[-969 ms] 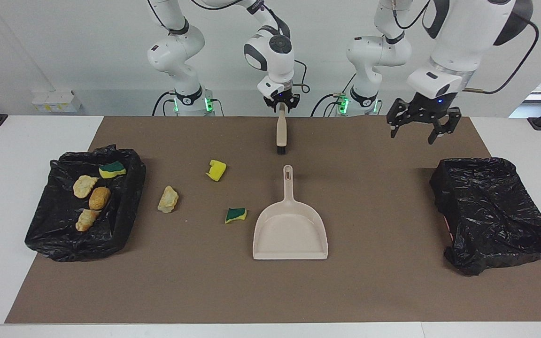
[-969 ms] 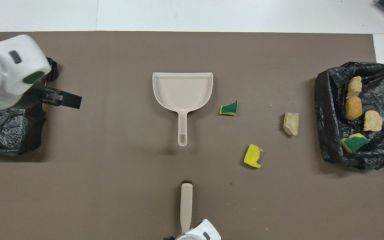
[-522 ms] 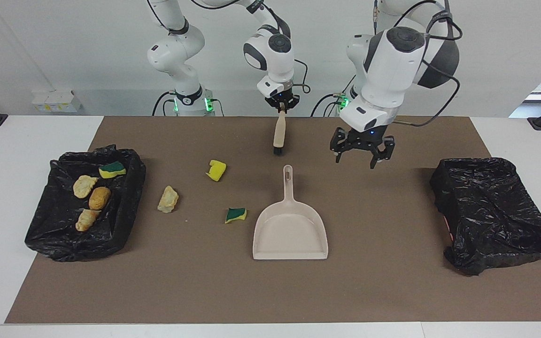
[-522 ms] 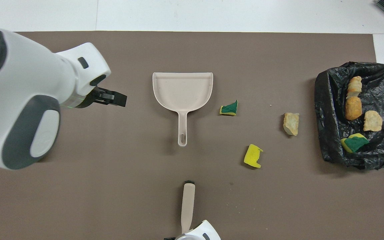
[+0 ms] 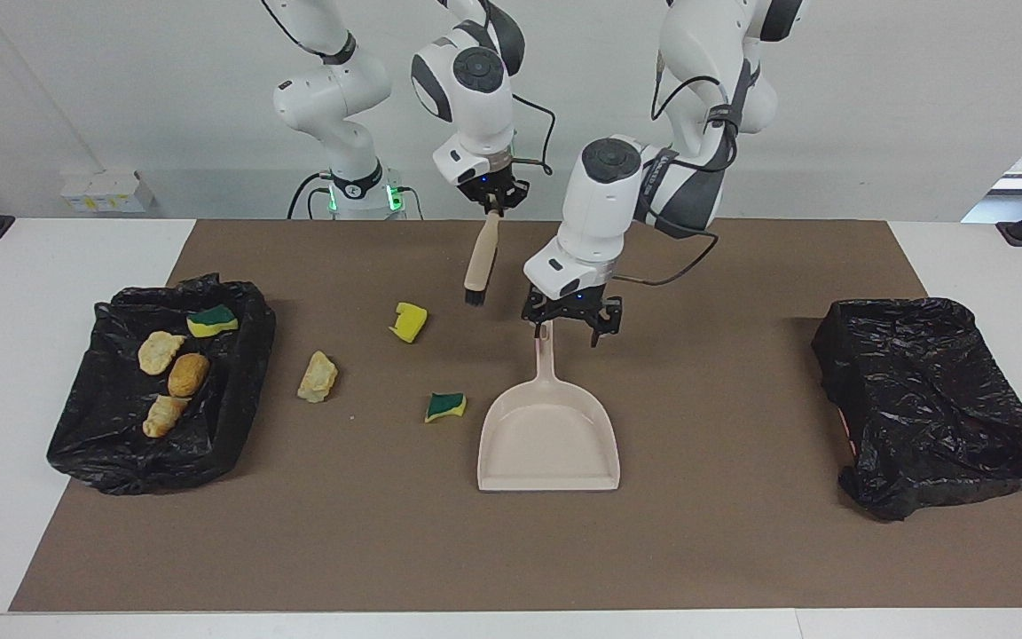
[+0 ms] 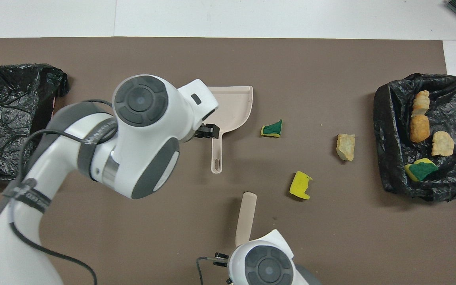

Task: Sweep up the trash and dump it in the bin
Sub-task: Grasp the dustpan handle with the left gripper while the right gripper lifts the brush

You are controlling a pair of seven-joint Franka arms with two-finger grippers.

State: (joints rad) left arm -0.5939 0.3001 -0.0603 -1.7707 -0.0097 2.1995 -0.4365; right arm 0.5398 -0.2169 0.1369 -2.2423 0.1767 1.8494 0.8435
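From the facing view, I've got the right gripper (image 5: 494,202) up in the air, clamped tight on the handle of the beige brush (image 5: 481,262), which hangs tilted with its dark bristles down above the brown mat (image 5: 724,532). My left gripper (image 5: 571,321) is spread wide, fingers well above the top of the dustpan (image 5: 548,435) handle, not yet around it. The pan lies flat mid-mat. Loose trash: a yellow sponge bit (image 5: 409,321), a green-faced sponge bit (image 5: 445,406) just beside the pan, and a tan chunk (image 5: 318,376) near the bag-lined bin (image 5: 236,426) at the right arm's end. That bin holds three golden chunks (image 5: 176,373) and a green-topped sponge (image 5: 212,320). A second black-bagged bin (image 5: 928,399) sits at the left arm's end.

From overhead, the left arm covers part of the dustpan (image 6: 236,107); the left gripper's (image 6: 208,132) tip shows at the handle. The brush (image 6: 246,218) points toward the green-faced sponge bit. The green-faced bit (image 6: 272,128) and tan chunk (image 6: 346,147) lie on open mat.
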